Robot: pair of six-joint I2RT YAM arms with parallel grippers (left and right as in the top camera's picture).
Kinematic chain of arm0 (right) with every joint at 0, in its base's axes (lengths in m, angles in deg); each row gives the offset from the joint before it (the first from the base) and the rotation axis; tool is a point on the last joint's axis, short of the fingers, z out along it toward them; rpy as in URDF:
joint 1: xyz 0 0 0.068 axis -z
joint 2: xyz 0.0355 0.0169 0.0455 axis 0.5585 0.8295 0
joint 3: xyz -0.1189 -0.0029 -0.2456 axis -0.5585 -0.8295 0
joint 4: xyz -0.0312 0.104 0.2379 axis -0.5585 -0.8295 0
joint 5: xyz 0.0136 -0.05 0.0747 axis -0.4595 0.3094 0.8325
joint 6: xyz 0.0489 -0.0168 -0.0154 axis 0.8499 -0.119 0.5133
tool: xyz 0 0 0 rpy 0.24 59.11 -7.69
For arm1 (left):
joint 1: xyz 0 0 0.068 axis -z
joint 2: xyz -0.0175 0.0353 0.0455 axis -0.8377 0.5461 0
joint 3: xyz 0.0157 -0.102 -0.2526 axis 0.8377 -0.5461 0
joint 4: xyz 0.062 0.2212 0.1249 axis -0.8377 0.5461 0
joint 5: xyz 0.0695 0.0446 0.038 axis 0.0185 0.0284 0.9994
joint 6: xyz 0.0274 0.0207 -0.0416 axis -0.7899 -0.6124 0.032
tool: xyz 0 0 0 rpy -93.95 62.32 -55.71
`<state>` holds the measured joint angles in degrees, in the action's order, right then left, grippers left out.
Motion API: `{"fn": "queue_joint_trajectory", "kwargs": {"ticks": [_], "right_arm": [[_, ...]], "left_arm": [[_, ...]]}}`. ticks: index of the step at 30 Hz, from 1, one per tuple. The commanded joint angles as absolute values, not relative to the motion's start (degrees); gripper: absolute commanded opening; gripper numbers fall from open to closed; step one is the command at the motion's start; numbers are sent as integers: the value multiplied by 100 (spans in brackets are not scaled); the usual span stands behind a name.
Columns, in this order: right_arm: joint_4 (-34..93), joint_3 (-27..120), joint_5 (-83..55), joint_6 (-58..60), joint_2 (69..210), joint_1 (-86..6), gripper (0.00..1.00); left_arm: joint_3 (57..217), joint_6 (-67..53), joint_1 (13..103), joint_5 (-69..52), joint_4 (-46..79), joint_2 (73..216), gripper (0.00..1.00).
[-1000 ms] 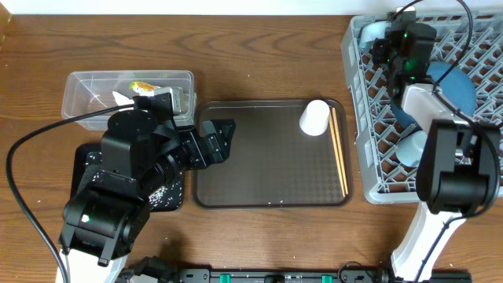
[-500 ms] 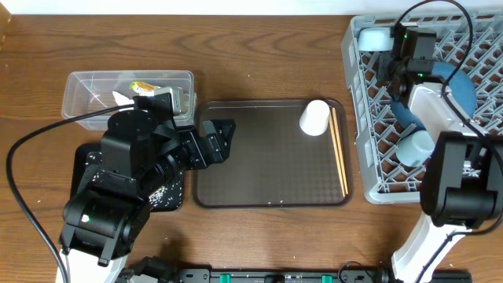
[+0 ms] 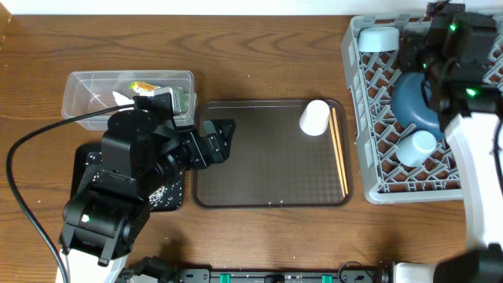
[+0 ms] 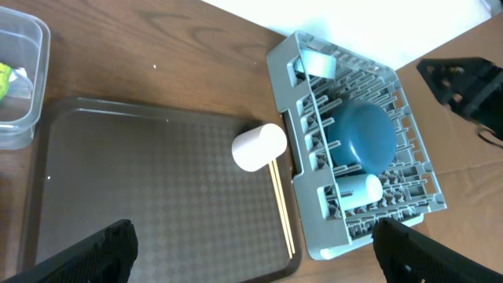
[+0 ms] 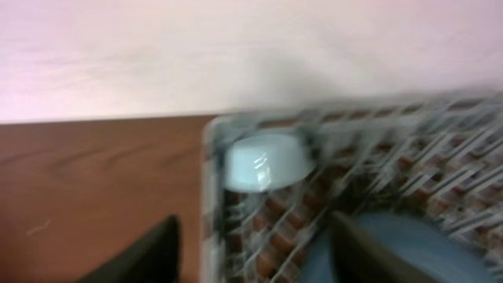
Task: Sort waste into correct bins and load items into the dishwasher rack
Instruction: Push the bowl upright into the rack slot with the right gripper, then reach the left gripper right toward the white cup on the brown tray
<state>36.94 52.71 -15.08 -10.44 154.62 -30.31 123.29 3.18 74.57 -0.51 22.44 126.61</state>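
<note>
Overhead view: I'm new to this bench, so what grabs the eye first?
The grey rack at the right, holding a big dark-blue bowl, stands out most. Next comes the brown tray in the middle, with a white cup and chopsticks near its right edge.

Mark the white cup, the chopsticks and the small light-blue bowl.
white cup (image 3: 314,118), overhead view, middle of its side.
chopsticks (image 3: 339,153), overhead view, mid-length of the pair.
small light-blue bowl (image 3: 378,37), overhead view, middle of its body.
</note>
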Motion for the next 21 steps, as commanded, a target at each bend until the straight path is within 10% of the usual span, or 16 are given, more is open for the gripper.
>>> {"fn": "queue_joint_trajectory", "kwargs": {"ticks": [1,8,21], "right_arm": [[3111,5265,13,-736,15135,-3073,68],[1202,5265,258,-738,14979,-3171,99],[335,5265,-623,-738,14984,-3169,99]], "left_arm": [[12414,307,7433,-121,2237,12657,98],[12414,307,7433,-121,2237,12657,98],[12414,307,7433,-121,2237,12657,98]]}}
